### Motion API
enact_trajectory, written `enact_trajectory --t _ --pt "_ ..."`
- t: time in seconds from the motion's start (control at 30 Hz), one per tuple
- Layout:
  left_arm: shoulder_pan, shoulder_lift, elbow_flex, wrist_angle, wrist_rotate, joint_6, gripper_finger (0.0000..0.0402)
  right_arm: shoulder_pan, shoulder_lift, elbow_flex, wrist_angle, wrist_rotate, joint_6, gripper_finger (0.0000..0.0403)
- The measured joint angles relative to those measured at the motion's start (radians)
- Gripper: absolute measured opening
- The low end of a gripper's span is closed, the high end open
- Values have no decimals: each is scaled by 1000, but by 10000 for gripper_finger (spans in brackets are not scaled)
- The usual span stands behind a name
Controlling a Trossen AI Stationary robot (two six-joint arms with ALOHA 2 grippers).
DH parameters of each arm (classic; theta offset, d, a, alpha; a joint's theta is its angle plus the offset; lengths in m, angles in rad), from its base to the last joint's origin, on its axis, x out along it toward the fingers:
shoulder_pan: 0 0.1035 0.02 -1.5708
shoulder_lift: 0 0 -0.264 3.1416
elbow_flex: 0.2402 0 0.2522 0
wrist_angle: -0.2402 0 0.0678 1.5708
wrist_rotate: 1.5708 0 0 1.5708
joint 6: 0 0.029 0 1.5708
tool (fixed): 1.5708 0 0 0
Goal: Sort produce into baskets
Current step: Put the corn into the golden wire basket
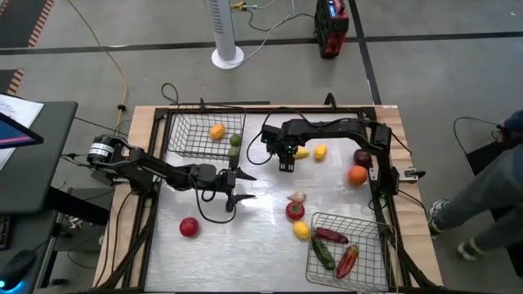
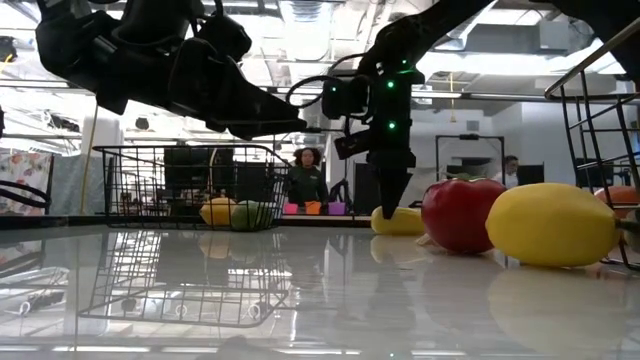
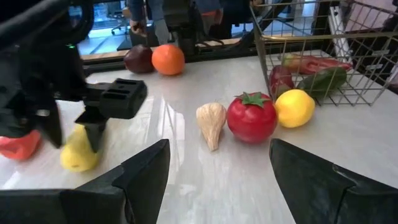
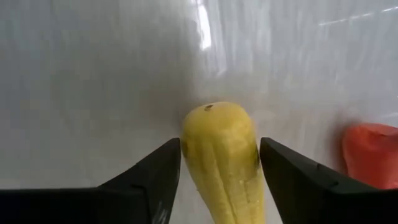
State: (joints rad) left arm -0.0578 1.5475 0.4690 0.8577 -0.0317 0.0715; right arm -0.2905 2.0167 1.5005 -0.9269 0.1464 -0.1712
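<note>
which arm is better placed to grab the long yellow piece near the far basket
Right. Its pincer already straddles the long yellow piece, a finger on each side. The left pincer hangs open at mid-table, off to one side of it.

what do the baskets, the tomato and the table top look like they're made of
Baskets: thin dark wire grid, probably coated metal; you see straight through the mesh.
Tomato: smooth, glossy red with a moulded green stem, likely plastic; highlights show on its skin.
Table top: pale, hard, polished sheet, perhaps laminate or metal; the low view shows a basket mirrored in it.
</note>
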Motion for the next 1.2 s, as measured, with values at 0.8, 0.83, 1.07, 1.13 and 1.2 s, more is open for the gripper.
enact_trajectory --t 0.8,0.83,1.07,1.13,1.2 --pt "0 0 0 -9 -2 4 264 48 -2 59 -110 -20 55 156" --pt "0 0 0 -9 -2 4 264 56 -2 77 -129 -21 63 156" --pt "0 0 0 -8 -4 1 264 127 -2 231 -283 -21 92 155" --pt "0 0 0 -8 -11 -1 264 150 -2 279 -346 -24 108 155" --pt "0 0 0 -10 -19 2 264 172 -2 328 -412 -43 134 156"
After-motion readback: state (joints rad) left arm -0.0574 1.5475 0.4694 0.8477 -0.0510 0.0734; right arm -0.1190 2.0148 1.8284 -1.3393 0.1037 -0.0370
